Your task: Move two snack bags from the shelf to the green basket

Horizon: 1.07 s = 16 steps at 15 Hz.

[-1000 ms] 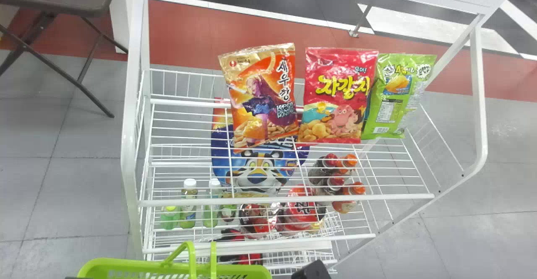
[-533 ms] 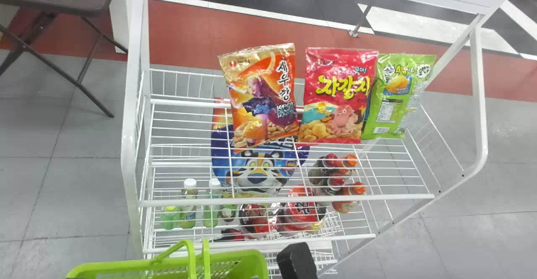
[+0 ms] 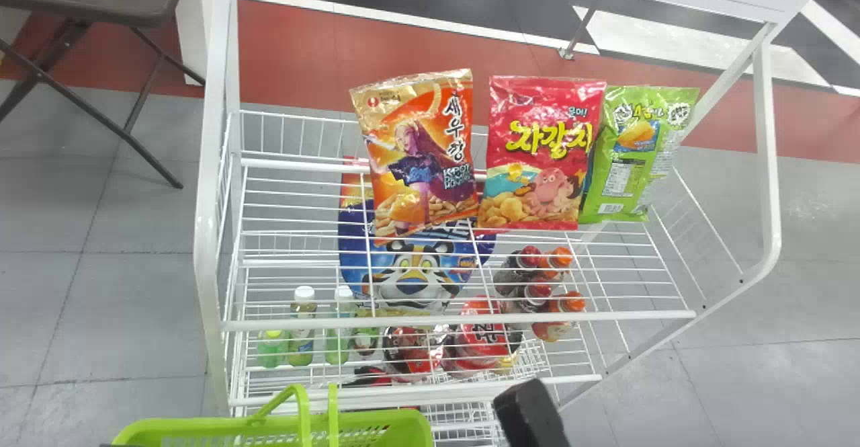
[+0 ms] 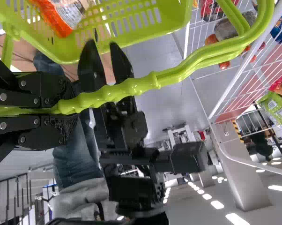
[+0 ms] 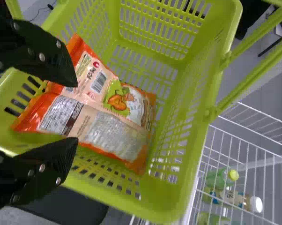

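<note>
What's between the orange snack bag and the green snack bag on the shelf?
A red snack bag stands between the orange bag and the green bag, as the head view shows.

An orange snack bag (image 5: 113, 133) lies in the green basket (image 5: 178, 201).

The green basket (image 3: 396, 423) is showing a bright lime, its walls carrying a pattern of slots. Inside, a snack bag (image 5: 115, 133) is displaying orange ends and a peach panel. On the white shelf (image 3: 457, 319), one bag (image 3: 423, 158) is blending gold, orange and purple, the middle bag (image 3: 537, 111) is glowing red with yellow lettering, and another bag (image 3: 615, 195) is showing green.
</note>
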Each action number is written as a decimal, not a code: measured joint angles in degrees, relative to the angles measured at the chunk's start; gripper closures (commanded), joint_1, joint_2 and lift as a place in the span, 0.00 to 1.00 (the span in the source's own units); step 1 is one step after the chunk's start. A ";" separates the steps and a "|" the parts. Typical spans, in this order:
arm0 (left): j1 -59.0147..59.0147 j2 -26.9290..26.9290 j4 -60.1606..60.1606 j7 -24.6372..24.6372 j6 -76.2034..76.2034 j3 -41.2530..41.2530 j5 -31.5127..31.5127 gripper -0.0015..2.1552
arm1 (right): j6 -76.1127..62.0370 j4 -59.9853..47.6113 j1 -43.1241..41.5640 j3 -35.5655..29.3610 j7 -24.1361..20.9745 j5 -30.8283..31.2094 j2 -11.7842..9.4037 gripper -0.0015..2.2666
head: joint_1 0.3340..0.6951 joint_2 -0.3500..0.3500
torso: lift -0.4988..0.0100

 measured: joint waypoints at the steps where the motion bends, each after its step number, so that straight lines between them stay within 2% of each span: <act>1: 0.00 0.00 0.00 -0.03 -0.01 0.03 0.00 0.98 | -0.99 -1.12 -0.05 -1.16 -0.46 -0.22 0.77 0.04 | 1.00 0.00 | 0.95; 3: 0.00 0.00 0.06 0.04 -0.04 -0.02 0.01 0.98 | -7.35 -2.24 -1.04 -2.91 -3.67 -1.52 3.36 0.06 | 1.00 0.00 | 0.95; 5: 0.00 0.00 0.09 0.42 -0.09 -0.34 -0.01 0.98 | -20.07 -1.78 -1.81 -2.89 -6.01 -1.97 5.00 0.06 | 1.00 0.00 | 0.95; 10: 0.05 0.00 0.18 0.78 -0.11 -1.17 -0.56 0.98 | -58.82 7.68 -4.76 -0.21 -14.75 -0.87 6.92 0.06 | 1.00 0.00 | 0.95; 12: 0.15 0.01 0.18 0.85 0.00 -1.26 -0.67 0.98 | -64.18 12.66 -7.92 0.39 -17.11 -0.62 7.33 0.05 | 1.00 0.00 | 0.95; 16: -0.07 0.28 0.37 0.99 0.55 -2.22 -1.80 0.98 | -66.32 21.22 -15.40 0.58 -19.21 0.20 8.03 0.06 | 1.00 0.00 | 0.95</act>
